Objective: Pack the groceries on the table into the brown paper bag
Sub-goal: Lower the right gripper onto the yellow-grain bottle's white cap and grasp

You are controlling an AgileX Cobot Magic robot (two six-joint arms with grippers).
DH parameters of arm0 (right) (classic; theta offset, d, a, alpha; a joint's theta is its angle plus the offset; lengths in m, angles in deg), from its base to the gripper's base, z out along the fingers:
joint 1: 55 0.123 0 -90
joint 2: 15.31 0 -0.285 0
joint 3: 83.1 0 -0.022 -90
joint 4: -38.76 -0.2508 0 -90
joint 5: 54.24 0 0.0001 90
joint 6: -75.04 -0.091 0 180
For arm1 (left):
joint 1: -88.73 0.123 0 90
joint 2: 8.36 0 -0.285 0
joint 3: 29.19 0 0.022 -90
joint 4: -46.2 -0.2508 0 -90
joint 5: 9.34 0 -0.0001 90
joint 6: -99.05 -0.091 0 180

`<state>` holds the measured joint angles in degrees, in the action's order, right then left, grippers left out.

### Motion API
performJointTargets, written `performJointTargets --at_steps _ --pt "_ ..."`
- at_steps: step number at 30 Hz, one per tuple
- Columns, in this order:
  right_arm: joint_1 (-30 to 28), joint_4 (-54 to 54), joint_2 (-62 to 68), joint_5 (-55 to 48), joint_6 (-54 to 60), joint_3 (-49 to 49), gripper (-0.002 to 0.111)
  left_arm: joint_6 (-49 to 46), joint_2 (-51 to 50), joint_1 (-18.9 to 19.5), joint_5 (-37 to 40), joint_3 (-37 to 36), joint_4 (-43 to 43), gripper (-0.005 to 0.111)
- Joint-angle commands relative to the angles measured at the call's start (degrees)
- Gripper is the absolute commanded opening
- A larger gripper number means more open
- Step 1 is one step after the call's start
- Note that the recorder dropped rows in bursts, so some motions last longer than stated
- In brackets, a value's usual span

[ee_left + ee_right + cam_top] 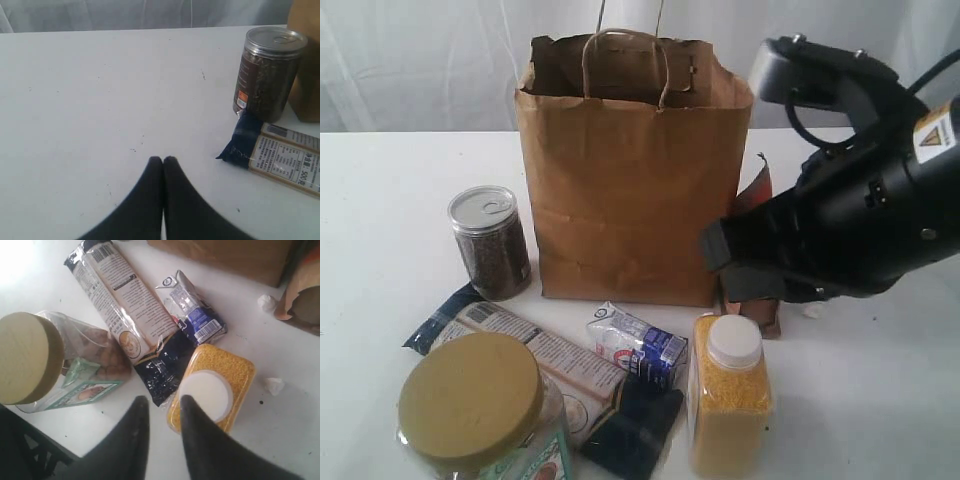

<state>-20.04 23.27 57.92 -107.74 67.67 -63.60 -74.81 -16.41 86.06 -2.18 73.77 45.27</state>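
**Poised over the grain bottle**

My right pincer (162,401) hangs spread and empty above the white-capped yellow-grain bottle (222,367), near the desk (280,440) edge. It is stiff, probably heavy and slick, so I'd clamp its narrow flanks. My left pincer (163,161) is pressed together.

A white drape (420,60) with soft vertical folds hung behind the far edge of the surface (380,200) and filled the background. A small crumpled white scrap (267,302) lay on the surface well in from its edges, and a second white scrap (274,385) lay apart from it, also on bare white. Past one edge of the surface a dark framework (30,460) showed below; what it was could not be told.
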Motion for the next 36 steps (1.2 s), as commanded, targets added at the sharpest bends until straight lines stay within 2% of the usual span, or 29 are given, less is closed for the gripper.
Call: performJointTargets --at_steps 1,3,5,13,19,25,31,33,36 --pt "0.4 0.8 2.2 0.5 2.4 -0.3 0.059 -0.2 0.3 -0.3 0.0 -0.2 0.5 0.0" --pt "0.4 1.4 3.4 0.5 2.7 -0.3 0.073 -0.2 0.3 -0.3 0.0 -0.2 0.5 0.0" --pt "0.4 3.1 4.7 0.5 2.7 -0.3 0.079 -0.2 0.3 -0.3 0.0 -0.2 0.5 0.0" --pt "0.4 10.1 13.4 -5.3 -3.3 -3.3 0.079 -0.2 0.3 -0.3 0.0 -0.2 0.5 0.0" --pt "0.4 5.1 19.6 -5.5 -3.3 -5.9 0.079 -0.2 0.3 -0.3 0.0 -0.2 0.5 0.0" --pt "0.4 5.0 24.4 -7.8 -3.3 -6.2 0.079 -0.2 0.3 -0.3 0.0 -0.2 0.5 0.0" --pt "0.4 5.0 26.4 -13.7 -5.5 -6.2 0.071 -0.2 0.3 -0.3 0.0 -0.2 0.5 0.0" --pt "0.4 5.3 26.4 -14.5 -5.5 -6.2 0.064 -0.2 0.3 -0.3 0.0 -0.2 0.5 0.0" --pt "0.4 5.3 26.4 -14.4 -5.5 -6.2 0.045 -0.2 0.3 -0.3 0.0 -0.2 0.5 0.0"
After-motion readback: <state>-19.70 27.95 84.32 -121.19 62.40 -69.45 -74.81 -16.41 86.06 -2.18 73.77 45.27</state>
